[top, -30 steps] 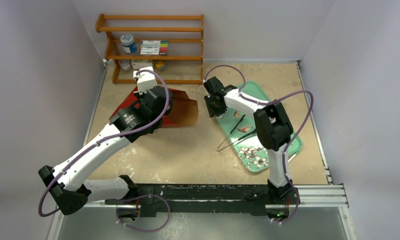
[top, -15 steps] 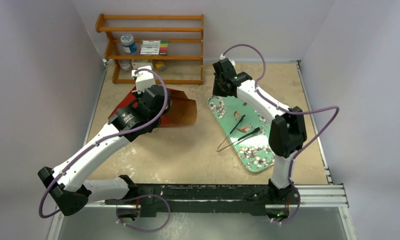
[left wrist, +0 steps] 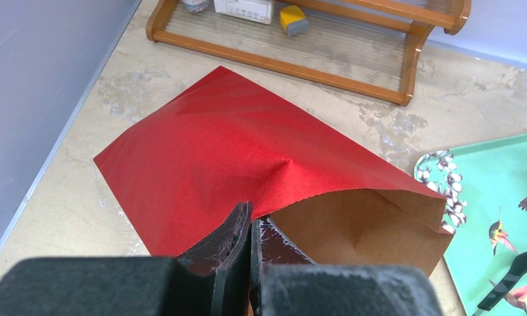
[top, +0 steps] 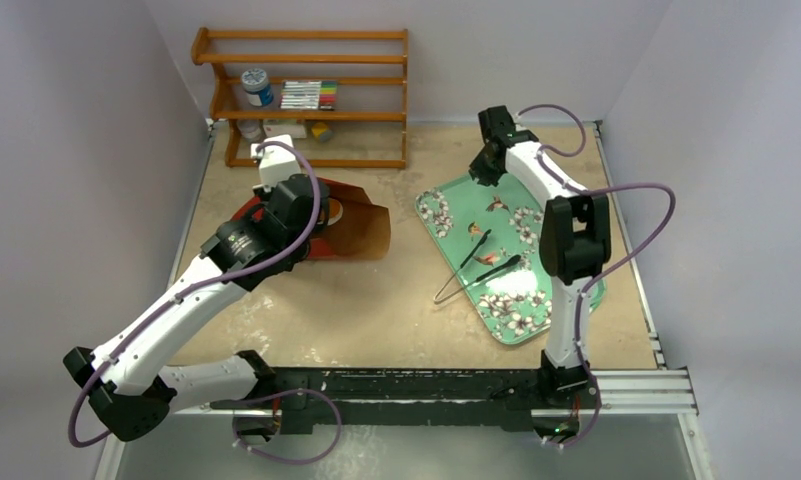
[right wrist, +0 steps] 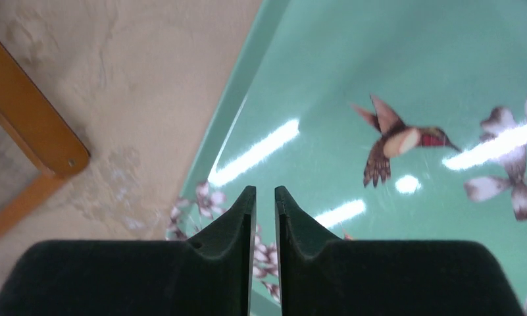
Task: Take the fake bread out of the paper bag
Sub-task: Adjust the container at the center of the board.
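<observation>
The red paper bag [top: 361, 225] lies on its side left of centre, its brown mouth facing the tray. My left gripper [top: 318, 210] is shut on the near part of the zigzag rim, and in the left wrist view the fingertips [left wrist: 250, 212] pinch the paper bag [left wrist: 227, 145] and hold the mouth lifted. Something round and pale, perhaps the fake bread, shows just inside the mouth. My right gripper [top: 479, 172] hangs over the far left corner of the green tray [top: 461, 205]. In the right wrist view its jaws [right wrist: 265, 191] stand narrowly apart with nothing between them.
The flower-and-bird tray [right wrist: 352, 66] carries black tongs [top: 481, 270] that stick out past its left rim. A wooden shelf rack [top: 306, 100] with small items stands at the back wall, close behind the bag. Walls close in the left and right sides.
My right arm has swung from beside the bag's mouth back and to the right, to the tray's far corner. My left gripper kept its hold on the rim and shifted slightly left.
</observation>
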Controlling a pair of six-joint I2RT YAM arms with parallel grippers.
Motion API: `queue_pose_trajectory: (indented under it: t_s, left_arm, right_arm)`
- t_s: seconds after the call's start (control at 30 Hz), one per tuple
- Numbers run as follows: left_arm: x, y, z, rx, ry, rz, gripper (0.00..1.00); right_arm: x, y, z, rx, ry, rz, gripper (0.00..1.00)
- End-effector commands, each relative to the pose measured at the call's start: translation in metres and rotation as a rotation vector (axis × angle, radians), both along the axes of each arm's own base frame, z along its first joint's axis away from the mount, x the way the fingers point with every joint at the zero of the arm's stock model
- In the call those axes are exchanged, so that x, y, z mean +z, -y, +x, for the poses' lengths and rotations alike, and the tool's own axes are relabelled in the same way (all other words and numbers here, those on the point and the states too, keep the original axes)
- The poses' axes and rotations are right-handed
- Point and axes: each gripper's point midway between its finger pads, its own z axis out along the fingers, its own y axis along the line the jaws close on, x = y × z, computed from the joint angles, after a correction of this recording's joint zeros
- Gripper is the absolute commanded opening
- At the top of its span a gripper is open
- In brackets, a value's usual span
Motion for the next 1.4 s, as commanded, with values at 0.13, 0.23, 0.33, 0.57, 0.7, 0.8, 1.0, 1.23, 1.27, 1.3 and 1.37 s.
queue_pose_trajectory:
  t_s: [0.13,0.23,0.33,0.57,0.7,0.8,1.0,1.23,1.27,1.3,1.37]
  left_arm:
    - [0.018,-0.004,0.0,0.004,0.035,-0.009,0.0]
    - [0.019,-0.004,0.002,0.005,0.034,-0.001,0.0]
    - [0.02,-0.003,0.004,0.008,0.035,0.007,0.0]
    - [0.021,-0.003,0.008,0.017,0.048,0.011,0.0]
    - [0.022,-0.004,0.009,0.023,0.052,0.009,0.0]
    - [0.023,-0.007,0.007,0.028,0.059,0.003,0.0]
    - [0.026,-0.013,0.004,0.042,0.075,-0.009,0.0]
    - [0.024,-0.013,0.005,0.041,0.072,-0.009,0.0]
    - [0.024,-0.013,0.005,0.04,0.071,-0.009,0.0]
    - [0.024,-0.013,0.005,0.039,0.071,-0.01,0.0]
    - [0.023,-0.012,0.005,0.037,0.069,-0.01,0.0]
  right_arm:
    - [0.007,0.02,0.051,-0.051,0.049,0.035,0.26]
    - [0.003,0.026,0.063,-0.044,0.038,0.024,0.29]
    - [-0.006,0.028,0.07,-0.032,0.021,0.02,0.3]
    - [-0.026,0.032,0.076,-0.015,-0.022,-0.014,0.32]
    - [-0.033,0.033,0.078,0.008,-0.038,-0.035,0.32]
    - [-0.039,0.032,0.079,0.027,-0.055,-0.04,0.33]
    - [-0.054,0.031,0.074,0.067,-0.093,-0.047,0.32]
    - [-0.061,0.029,0.074,0.127,-0.101,-0.058,0.16]
    - [-0.061,0.031,0.075,0.137,-0.094,-0.074,0.11]
    - [-0.06,0.033,0.077,0.138,-0.085,-0.09,0.05]
    - [-0.061,0.031,0.075,0.163,-0.085,-0.106,0.0]
